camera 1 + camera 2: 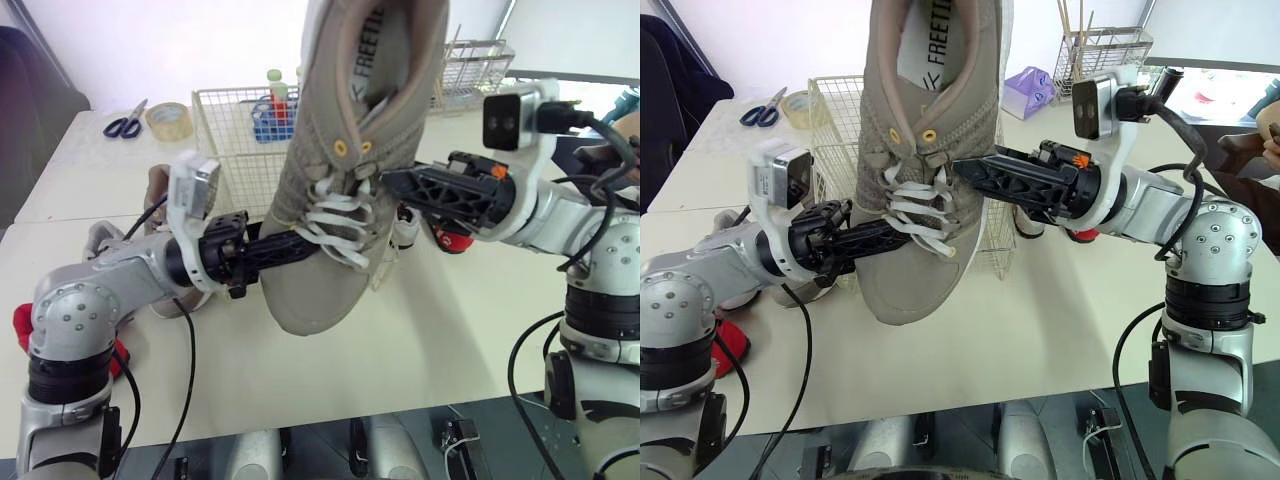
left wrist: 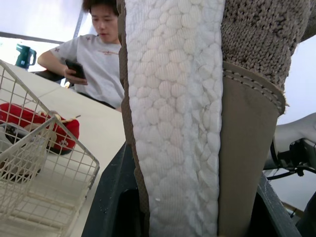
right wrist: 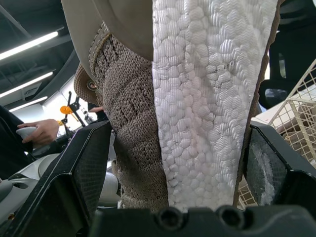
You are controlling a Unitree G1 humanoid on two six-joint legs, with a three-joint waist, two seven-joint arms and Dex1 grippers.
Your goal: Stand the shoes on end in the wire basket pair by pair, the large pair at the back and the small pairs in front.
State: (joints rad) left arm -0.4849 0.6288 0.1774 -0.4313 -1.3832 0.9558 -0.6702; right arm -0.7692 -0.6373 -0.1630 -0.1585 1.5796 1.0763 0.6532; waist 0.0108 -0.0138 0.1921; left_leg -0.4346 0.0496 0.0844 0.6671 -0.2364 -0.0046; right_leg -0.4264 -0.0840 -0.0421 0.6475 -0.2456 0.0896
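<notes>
Our left claw (image 1: 305,245) grips the shoe and right claw (image 1: 388,180) is closing on it; we should lower it toe-down at the basket (image 1: 225,130) rear

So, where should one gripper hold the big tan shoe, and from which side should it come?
Probably the midfoot, outsole pinched against laced upper, coming from the side. The tan shoe hangs toe-down and is slim enough there for the fingers, as the left gripper and right gripper show.

We log blue-handled scissors (image 1: 124,123) just beside a yellowish tape roll (image 1: 168,130) on the pale bench (image 1: 450,320), far left. Purple plastic bag (image 1: 1028,90) further back. Seated person in white T-shirt (image 2: 96,64) holds a dark phone (image 2: 75,68).
</notes>
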